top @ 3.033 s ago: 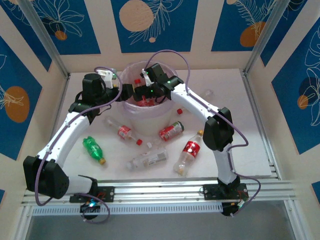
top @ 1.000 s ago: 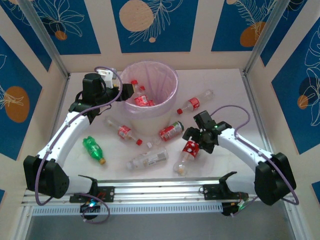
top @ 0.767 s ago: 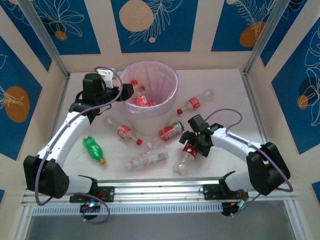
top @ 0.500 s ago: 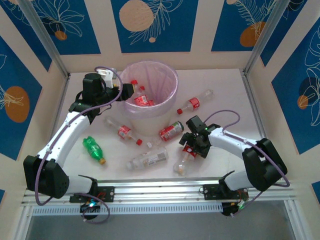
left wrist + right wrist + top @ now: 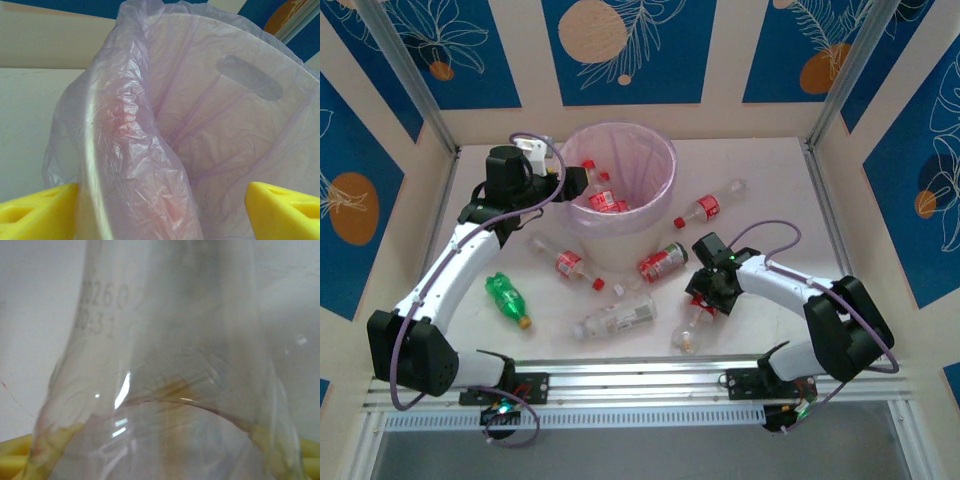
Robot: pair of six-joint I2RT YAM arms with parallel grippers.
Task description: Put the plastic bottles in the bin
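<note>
Item 1, bin [image 5: 669, 180]: white pail with a lilac liner, far centre of the table [image 5: 775, 170]; at least 2 red-labelled bottles [image 5: 601, 201] lie inside. Item 2, my left gripper [image 5: 575, 185]: at the bin's left rim, yellow fingers [image 5: 37, 216] spread wide, 1 outside the wall and 1 over the inside, rim and liner between them, nothing clamped. Item 3, my right gripper [image 5: 706, 298]: low over the table's near right, fingers [image 5: 14, 458] pressed against both sides of the clear bottle [image 5: 691, 325], gripping it near its red label. That bottle lies on the table, base end toward the near edge; the right wrist view shows its see-through wall and a printed date code. Item 4, loose on the table: green bottle [image 5: 506, 296] at near left; pale bottle [image 5: 617, 318] at near centre, just beside the clear bottle; left bottle [image 5: 563, 260] and red bottle [image 5: 663, 262] just in front of the bin; far bottle [image 5: 708, 206] to the bin's right.
</note>
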